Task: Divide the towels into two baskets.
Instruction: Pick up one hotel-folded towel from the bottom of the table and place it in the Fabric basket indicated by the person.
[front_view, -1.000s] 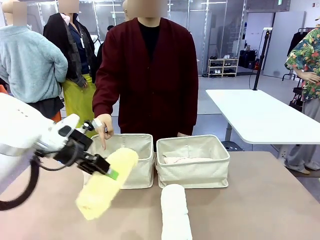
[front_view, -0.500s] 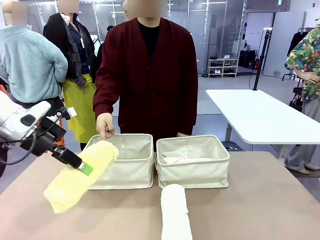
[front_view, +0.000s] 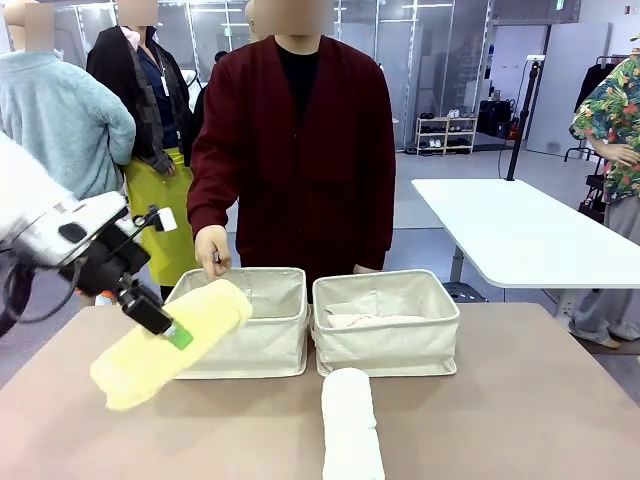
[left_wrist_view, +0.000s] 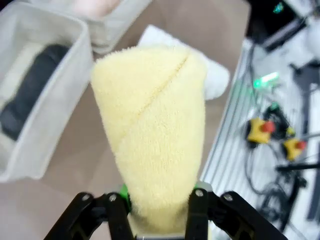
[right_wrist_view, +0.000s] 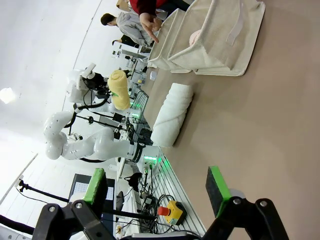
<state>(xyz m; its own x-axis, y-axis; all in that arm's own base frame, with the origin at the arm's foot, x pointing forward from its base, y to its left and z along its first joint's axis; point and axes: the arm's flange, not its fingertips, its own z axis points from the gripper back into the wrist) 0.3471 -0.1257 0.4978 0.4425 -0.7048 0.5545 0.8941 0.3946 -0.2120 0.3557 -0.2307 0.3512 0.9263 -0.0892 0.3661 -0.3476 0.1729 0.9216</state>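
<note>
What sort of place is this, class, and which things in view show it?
Probably a robotics lab or demo hall: the left gripper of a white arm holds a pale yellow towel over the table, emergency-stop buttons and cables lie beside it, and glass partitions line the back.

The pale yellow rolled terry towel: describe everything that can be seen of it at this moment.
The pale yellow towel is a thick, soft terry roll with a diagonal seam. It hangs tilted above the brown table, its higher end in front of the middle of the near side of the left cream canvas basket; whether they touch cannot be told. The left gripper is shut on its middle, squeezing it between green pads.
</note>
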